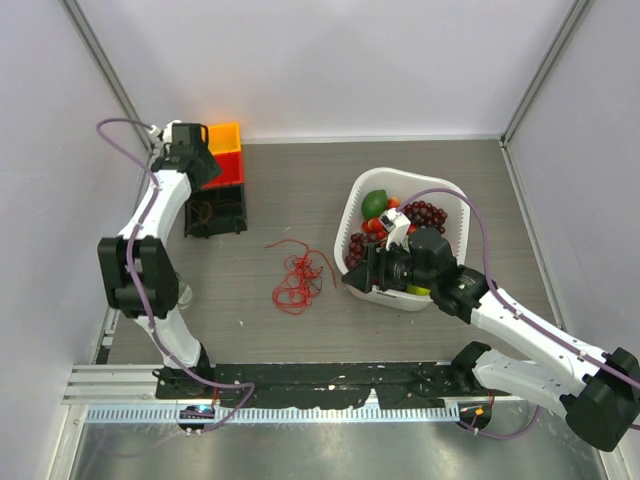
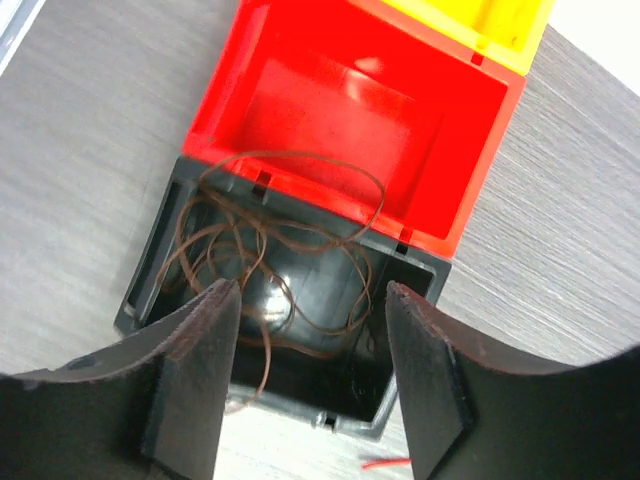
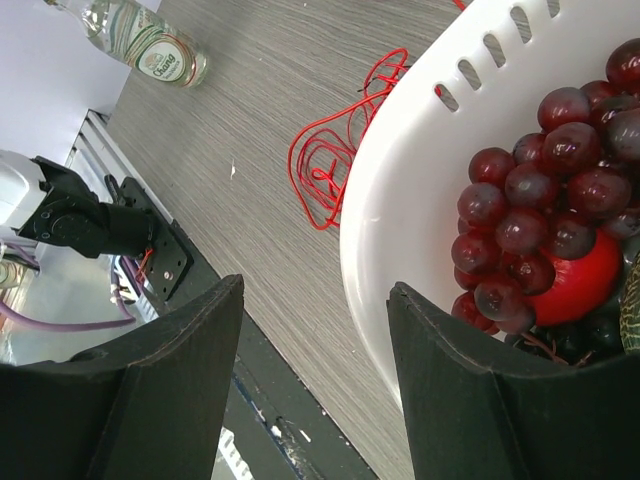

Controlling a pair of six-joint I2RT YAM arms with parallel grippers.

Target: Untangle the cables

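The cables lie in two places. A tangle of thin red wires (image 1: 297, 275) (image 3: 335, 160) rests on the table between the arms. A brownish strand (image 2: 270, 250) lies looped inside a black bin (image 1: 215, 212) (image 2: 160, 270), with one loop lapping over the red bin's edge. My left gripper (image 1: 200, 165) (image 2: 310, 290) hovers above that black bin, open, with the strand lying below its fingers. My right gripper (image 1: 356, 279) (image 3: 318, 290) is open and empty at the near left rim of the white basket (image 1: 452, 205) (image 3: 400, 200), to the right of the red wires.
A red bin (image 1: 228, 168) (image 2: 360, 110) and a yellow bin (image 1: 224, 133) (image 2: 490, 20) stand behind the black one at the back left. The basket holds grapes (image 1: 425, 213) (image 3: 540, 200) and other fruit. A glass bottle (image 3: 150, 45) lies near the left arm's base.
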